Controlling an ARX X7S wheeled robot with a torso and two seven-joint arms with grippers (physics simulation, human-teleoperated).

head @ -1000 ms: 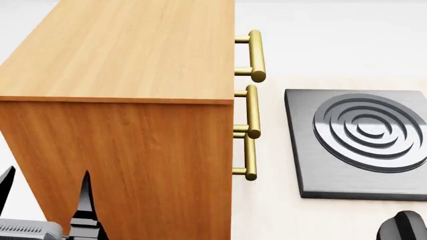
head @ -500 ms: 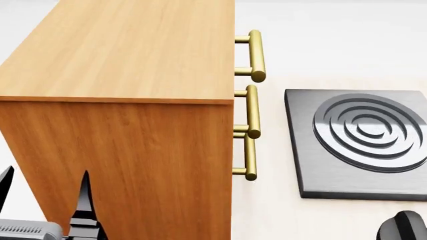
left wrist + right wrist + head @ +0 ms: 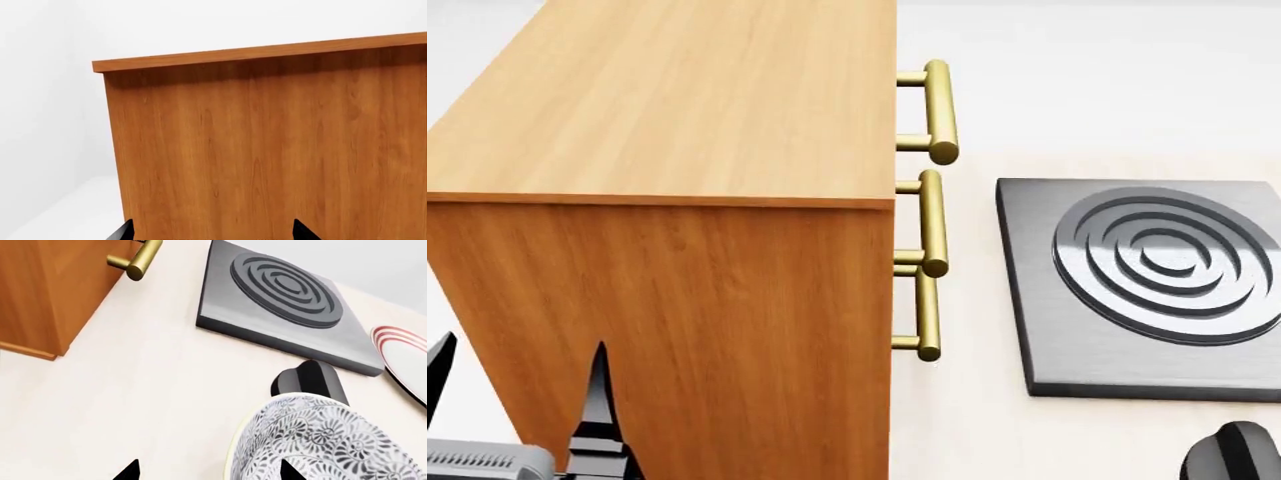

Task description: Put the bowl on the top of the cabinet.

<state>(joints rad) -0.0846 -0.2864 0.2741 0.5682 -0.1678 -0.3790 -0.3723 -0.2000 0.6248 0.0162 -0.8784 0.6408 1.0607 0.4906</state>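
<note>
**toolhead_tim:** ok so what's actually showing of the bot itself here? I'm only seeing bits poking in at the frame edges.

**simrig_jo:** yeah not much. In the head view the left gripper (image 3: 514, 400) is showing two thin black fingers tapering to sharp points, sitting on a glossy black block, with a light grey housing behind it that's got a strip of fine ribbed slots. Down in the corner on the other side a rounded black knob by the stove is peeking in.

**toolhead_tim:** and the wrist cams?

**simrig_jo:** just black wedge tips. Left wrist view is showing two, and the right gripper (image 3: 207, 470) is showing the same matte black points. No cables, screws or markings showing anywhere.
</note>
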